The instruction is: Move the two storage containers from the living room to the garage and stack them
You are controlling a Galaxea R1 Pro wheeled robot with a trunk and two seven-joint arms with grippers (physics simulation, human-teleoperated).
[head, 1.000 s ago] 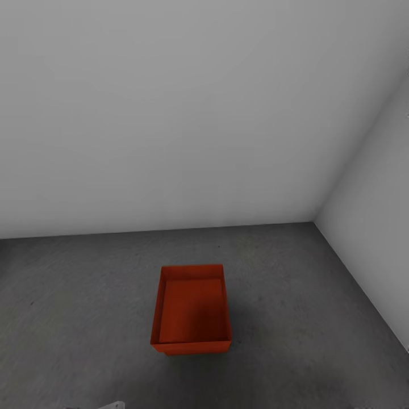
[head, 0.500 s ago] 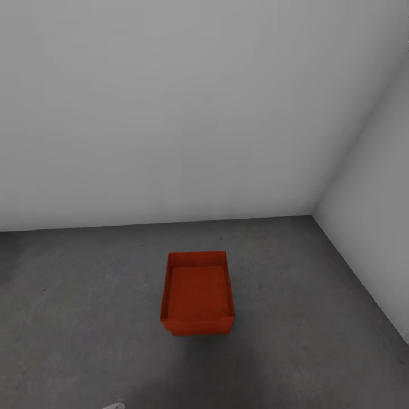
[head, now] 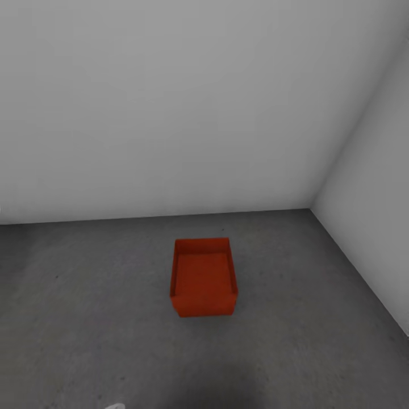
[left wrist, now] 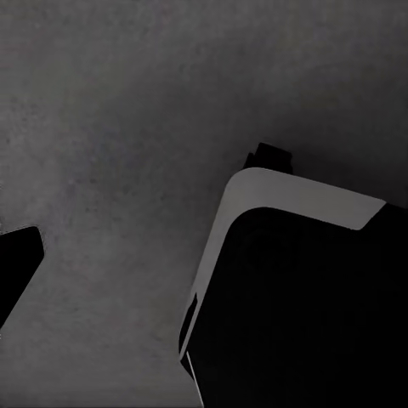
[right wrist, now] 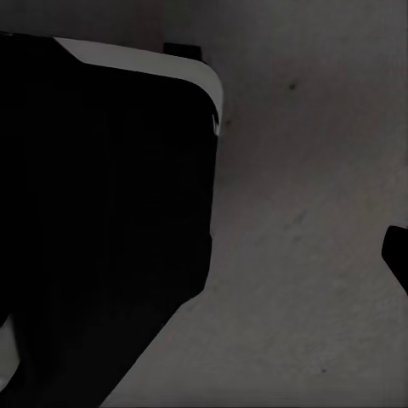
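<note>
Storage container [head: 203, 277], orange-red and lidless, sits upright on the dark grey concrete floor [head: 85, 318] of the garage, roughly mid-frame in the head view. Its long sides run away from the camera toward the back wall [head: 170, 113]; its far short rim lies well short of the line where that wall meets the floor. A second grey wall [head: 375, 216] closes the room on the right, and the two meet in a corner beyond and to the right of the bin. Bare floor lies open on all four sides of the container, widest to the left and toward the camera, narrower toward the right wall. A dim shadow darkens the floor at the bottom middle of that view.

Both wrist views look down on rough grey floor beside a large dark body with a pale rounded edge [left wrist: 280, 191]. Whether the left or right end effector is wide or narrow I cannot tell: only a dark tip [left wrist: 15, 263] shows at one frame edge in each wrist view
</note>
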